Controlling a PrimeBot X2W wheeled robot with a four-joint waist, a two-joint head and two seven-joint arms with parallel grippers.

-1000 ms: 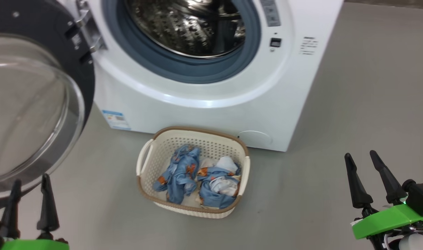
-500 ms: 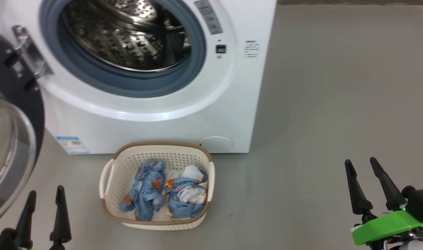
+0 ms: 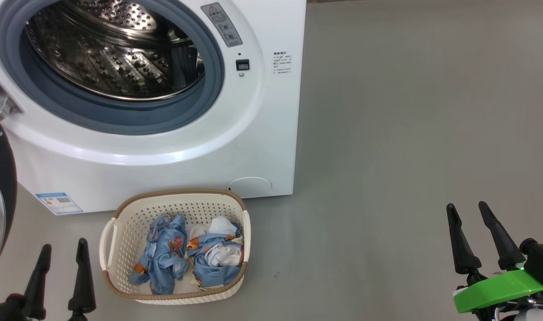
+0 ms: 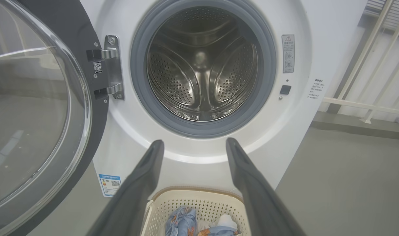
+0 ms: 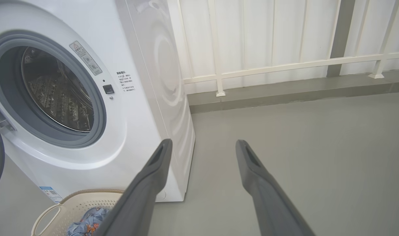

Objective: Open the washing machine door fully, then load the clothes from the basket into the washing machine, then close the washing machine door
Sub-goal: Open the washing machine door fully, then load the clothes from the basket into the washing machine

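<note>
White washing machine (image 3: 164,165): upper left of my head view, steel drum showing.
Door (image 3: 6,178): swung wide, left edge.
Basket (image 3: 177,194): floor, lower left, just in front of the machine.
Clothes (image 3: 182,254): blue heap inside the basket.
Left gripper (image 3: 64,245): bottom-left corner, fingers spread, empty.
Right gripper (image 3: 466,206): bottom right, same, I've got nothing held.

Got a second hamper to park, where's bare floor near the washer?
Bare: the floor right of the washing machine and basket, up to the right gripper. Crowded: the left, with the open washing machine door, basket, left gripper.
</note>
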